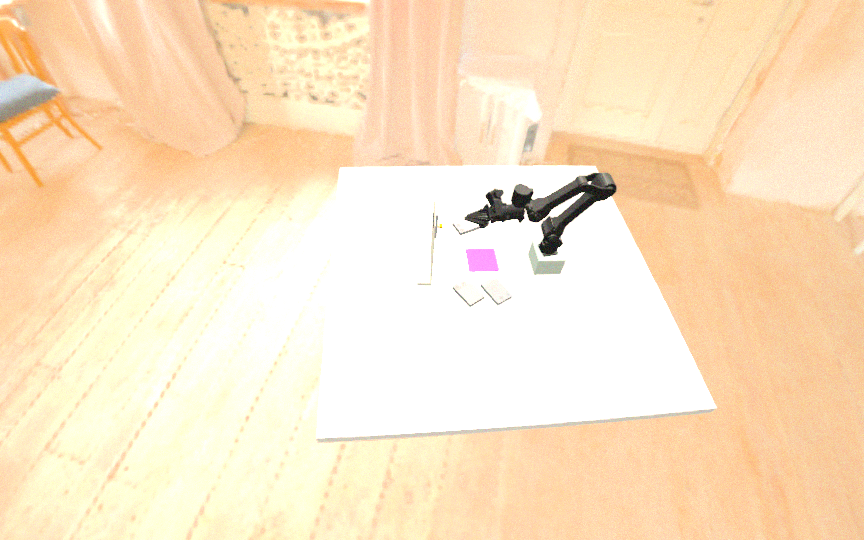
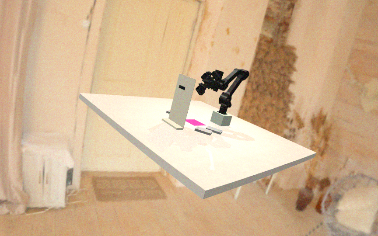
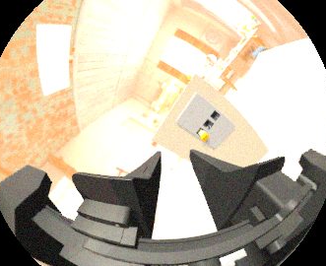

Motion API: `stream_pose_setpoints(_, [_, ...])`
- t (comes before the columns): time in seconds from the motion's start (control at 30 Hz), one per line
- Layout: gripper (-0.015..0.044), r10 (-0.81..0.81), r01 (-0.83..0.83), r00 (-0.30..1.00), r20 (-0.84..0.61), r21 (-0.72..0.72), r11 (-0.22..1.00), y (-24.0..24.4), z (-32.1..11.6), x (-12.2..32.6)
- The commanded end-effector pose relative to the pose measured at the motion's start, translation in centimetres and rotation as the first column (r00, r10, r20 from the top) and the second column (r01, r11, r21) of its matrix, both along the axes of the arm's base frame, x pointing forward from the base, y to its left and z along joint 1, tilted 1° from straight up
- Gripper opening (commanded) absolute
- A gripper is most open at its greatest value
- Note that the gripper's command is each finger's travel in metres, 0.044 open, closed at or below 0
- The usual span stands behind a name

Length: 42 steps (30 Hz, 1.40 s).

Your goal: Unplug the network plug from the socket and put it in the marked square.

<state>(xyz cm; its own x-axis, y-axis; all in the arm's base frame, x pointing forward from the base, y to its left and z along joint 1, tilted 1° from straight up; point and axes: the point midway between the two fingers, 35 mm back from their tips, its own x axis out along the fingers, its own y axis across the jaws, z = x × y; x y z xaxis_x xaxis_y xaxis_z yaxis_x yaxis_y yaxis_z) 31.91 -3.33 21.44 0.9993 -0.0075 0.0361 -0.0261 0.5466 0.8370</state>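
Observation:
The yellow network plug (image 1: 440, 226) (image 3: 203, 135) sits in the socket at one end of the row on the grey socket block (image 3: 192, 110). The block is on the face of the upright panel (image 1: 431, 258) (image 2: 180, 102) (image 3: 248, 140). The tab is too small to make out. My gripper (image 1: 467, 218) (image 2: 199, 90) (image 3: 175, 154) is partly open with nothing between its fingers. It is in the air on the plug's side of the panel, apart from plug and panel. The marked magenta square (image 1: 482, 260) (image 2: 195, 122) lies on the table, with nothing on it.
Two flat grey slabs (image 1: 468, 293) (image 1: 496, 291) lie beyond the square, away from the gripper. A third slab (image 1: 465, 227) lies near the panel, partly covered by the gripper in the top view. The arm stands on a grey-green base block (image 1: 547, 263) (image 2: 221, 118).

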Motion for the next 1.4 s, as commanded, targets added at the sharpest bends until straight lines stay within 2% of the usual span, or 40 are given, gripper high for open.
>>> stream_pose_setpoints(0.0, [0.0156, 0.010, -0.009, 1.000, -0.008, 0.117, 0.993, -0.1, -1.5, -0.5])
stream_pose_setpoints(0.47, [0.0156, 0.036, -0.021, 0.999, -0.016, 0.552, 0.834, -0.5, -5.9, -3.2])
stream_pose_setpoints(0.73, [0.0156, 0.037, -0.021, 0.999, -0.018, 0.554, 0.832, -0.5, -5.9, -2.7])
stream_pose_setpoints(1.37, [0.0156, 0.036, -0.023, 0.999, -0.012, 0.556, 0.831, -1.9, -5.8, 2.3])
